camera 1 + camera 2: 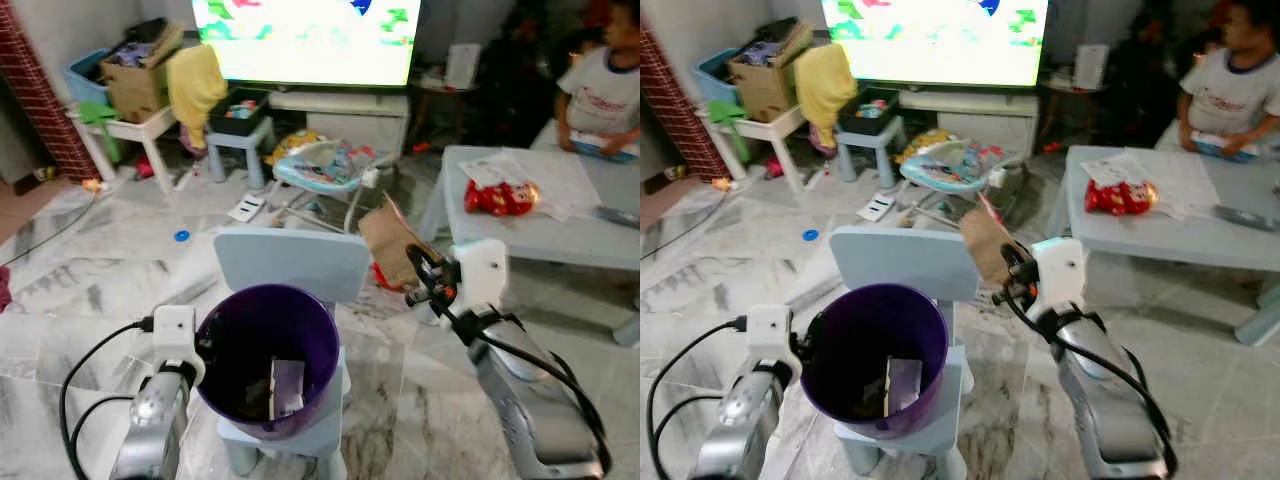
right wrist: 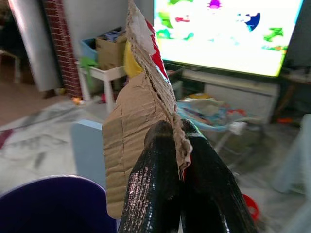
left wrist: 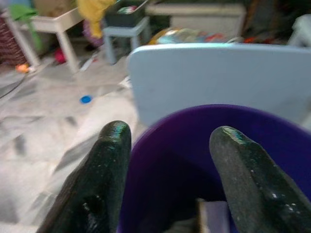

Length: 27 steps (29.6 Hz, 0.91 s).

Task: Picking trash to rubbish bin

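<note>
One bin: purple rubbish bin [image 1: 268, 345] sitting on a pale blue chair [image 1: 290, 262].
One cardboard piece [image 2: 141, 131]: right gripper [image 2: 181, 145] pinching it, raised beside the bin.
Left gripper [image 3: 170, 141]: fingers spread apart at the bin's rim.

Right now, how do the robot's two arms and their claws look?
Both arms are silver metal tubes ending in a white boxy wrist block. Looping black cables run along each. The left claw and right claw each have two long, glossy black fingers with rounded tips.

A purple bin [image 1: 270, 350] sits on a pale blue chair [image 1: 290, 265]; the cardboard [image 2: 141, 126] is brown with red.
</note>
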{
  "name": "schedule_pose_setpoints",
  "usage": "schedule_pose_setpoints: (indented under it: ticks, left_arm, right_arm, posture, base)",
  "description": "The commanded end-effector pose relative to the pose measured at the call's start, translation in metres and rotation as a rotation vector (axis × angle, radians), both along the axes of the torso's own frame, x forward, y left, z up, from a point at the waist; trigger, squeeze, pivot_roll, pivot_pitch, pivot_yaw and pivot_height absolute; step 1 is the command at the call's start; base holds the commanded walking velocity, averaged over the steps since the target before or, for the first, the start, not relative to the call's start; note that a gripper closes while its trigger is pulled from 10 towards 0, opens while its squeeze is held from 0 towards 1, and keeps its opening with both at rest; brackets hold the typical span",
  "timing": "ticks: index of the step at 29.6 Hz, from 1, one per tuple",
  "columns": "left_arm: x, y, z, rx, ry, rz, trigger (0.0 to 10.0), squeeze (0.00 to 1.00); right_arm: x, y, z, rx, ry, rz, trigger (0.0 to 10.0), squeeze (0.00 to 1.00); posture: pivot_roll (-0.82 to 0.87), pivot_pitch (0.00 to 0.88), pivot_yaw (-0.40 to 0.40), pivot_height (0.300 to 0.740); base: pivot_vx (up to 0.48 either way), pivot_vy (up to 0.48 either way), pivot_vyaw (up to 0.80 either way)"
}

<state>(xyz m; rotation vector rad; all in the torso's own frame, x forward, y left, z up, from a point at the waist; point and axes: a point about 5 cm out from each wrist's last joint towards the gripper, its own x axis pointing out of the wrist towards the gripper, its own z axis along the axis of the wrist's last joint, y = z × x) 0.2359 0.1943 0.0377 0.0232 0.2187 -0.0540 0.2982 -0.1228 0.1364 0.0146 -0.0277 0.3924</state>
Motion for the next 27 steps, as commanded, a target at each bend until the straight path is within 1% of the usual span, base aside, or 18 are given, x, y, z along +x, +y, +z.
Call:
schedule_pose_setpoints:
  ticks: [1, 3, 4, 6, 7, 8, 10, 12, 13, 14, 17, 19, 21, 23, 24, 25, 26, 27]
  left_arm:
    - [-0.011, -0.005, 0.016, -0.001, -0.042, -0.059, 10.0, 1.00]
    - [-0.019, -0.005, 0.018, 0.022, -0.050, -0.077, 10.0, 1.00]
    - [-0.030, -0.003, 0.017, 0.053, -0.034, -0.092, 10.0, 1.00]
    - [-0.034, -0.001, 0.016, 0.062, -0.020, -0.096, 10.0, 1.00]
    - [-0.042, 0.005, 0.013, 0.058, 0.011, -0.078, 10.0, 1.00]
    - [-0.046, 0.008, 0.012, 0.057, 0.025, -0.071, 10.0, 1.00]
    - [-0.053, 0.012, 0.011, 0.058, 0.049, -0.068, 10.0, 1.00]
    - [-0.060, 0.013, 0.009, 0.038, 0.093, -0.073, 10.0, 1.00]
    - [-0.060, 0.013, 0.009, 0.038, 0.093, -0.073, 10.0, 1.00]
    - [-0.068, 0.013, 0.004, 0.030, 0.141, -0.083, 10.0, 1.00]
    - [-0.073, 0.015, 0.001, 0.039, 0.152, -0.083, 10.0, 1.00]
    - [-0.074, 0.016, -0.002, 0.025, 0.168, -0.081, 10.0, 0.99]
    - [-0.076, 0.016, -0.007, 0.001, 0.188, -0.082, 10.0, 0.99]
    - [-0.077, 0.016, -0.014, -0.013, 0.208, -0.103, 10.0, 1.00]
    - [-0.078, 0.017, -0.021, -0.021, 0.231, -0.119, 10.0, 1.00]
    - [-0.078, 0.017, -0.022, -0.021, 0.237, -0.121, 10.0, 1.00]
    - [-0.077, 0.018, -0.024, -0.021, 0.238, -0.120, 10.0, 1.00]
    - [-0.076, 0.018, -0.025, -0.023, 0.239, -0.116, 10.0, 1.00]
  right_arm:
    - [0.011, 0.011, -0.007, 0.018, 0.019, 0.039, 0.0, 0.00]
    - [0.016, 0.016, -0.009, 0.037, 0.039, 0.052, 0.0, 0.00]
    - [0.022, 0.025, -0.015, 0.055, 0.076, 0.088, 0.0, 0.00]
    - [0.024, 0.029, -0.017, 0.055, 0.088, 0.105, 0.0, 0.00]
    - [0.026, 0.036, -0.026, 0.071, 0.137, 0.127, 0.0, 0.00]
    - [0.027, 0.040, -0.031, 0.074, 0.161, 0.146, 0.0, 0.00]
    - [0.025, 0.048, -0.042, 0.051, 0.199, 0.188, 0.0, 0.00]
    - [0.020, 0.059, -0.061, -0.016, 0.271, 0.261, 0.0, 0.00]
    - [0.020, 0.059, -0.061, -0.016, 0.271, 0.261, 0.0, 0.00]
    - [0.013, 0.067, -0.080, -0.091, 0.336, 0.320, 0.0, 0.00]
    - [0.006, 0.072, -0.094, -0.162, 0.386, 0.369, 0.0, 0.00]
    - [0.003, 0.073, -0.100, -0.180, 0.415, 0.381, 0.0, 0.00]
    - [0.002, 0.074, -0.104, -0.220, 0.410, 0.385, 0.0, 0.00]
    - [0.002, 0.074, -0.105, -0.223, 0.407, 0.383, 0.0, 0.00]
    - [0.003, 0.076, -0.105, -0.207, 0.399, 0.385, 0.8, 0.00]
    - [0.003, 0.077, -0.104, -0.203, 0.396, 0.388, 1.1, 0.00]
    - [0.003, 0.077, -0.104, -0.194, 0.396, 0.388, 3.8, 1.00]
    - [0.003, 0.078, -0.104, -0.188, 0.396, 0.388, 9.5, 1.00]
  posture:
    - [0.10, 0.000, 0.022, 0.740]
    - [0.12, 0.000, 0.021, 0.740]
    - [0.13, 0.000, 0.020, 0.740]
    - [0.14, 0.000, 0.020, 0.740]
    - [0.15, 0.000, 0.021, 0.740]
    - [0.16, 0.000, 0.021, 0.740]
    - [0.17, 0.000, 0.021, 0.740]
    - [0.17, 0.000, 0.021, 0.740]
    - [0.17, 0.000, 0.021, 0.740]
    - [0.18, 0.000, 0.022, 0.740]
    - [0.18, 0.000, 0.025, 0.740]
    - [0.19, 0.000, 0.027, 0.740]
    - [0.19, 0.000, 0.028, 0.740]
    - [0.18, 0.000, 0.031, 0.740]
    - [0.18, 0.000, 0.032, 0.740]
    - [0.18, 0.000, 0.034, 0.740]
    - [0.18, 0.000, 0.034, 0.740]
    - [0.18, 0.000, 0.035, 0.740]
  base:
    - [0.000, 0.000, 0.00]
    - [0.000, 0.000, 0.00]
    - [0.000, 0.000, 0.00]
    - [0.000, 0.000, 0.00]
    - [0.000, 0.000, 0.00]
    - [0.000, 0.000, 0.00]
    - [0.000, 0.000, 0.00]
    - [0.000, 0.000, 0.00]
    - [0.000, 0.000, 0.00]
    - [0.000, 0.000, 0.00]
    - [0.000, 0.000, 0.00]
    - [0.000, 0.000, 0.00]
    - [0.000, 0.000, 0.00]
    - [0.000, 0.000, 0.00]
    - [0.000, 0.000, 0.00]
    - [0.000, 0.000, 0.00]
    - [0.000, 0.000, 0.00]
    - [0.000, 0.000, 0.00]
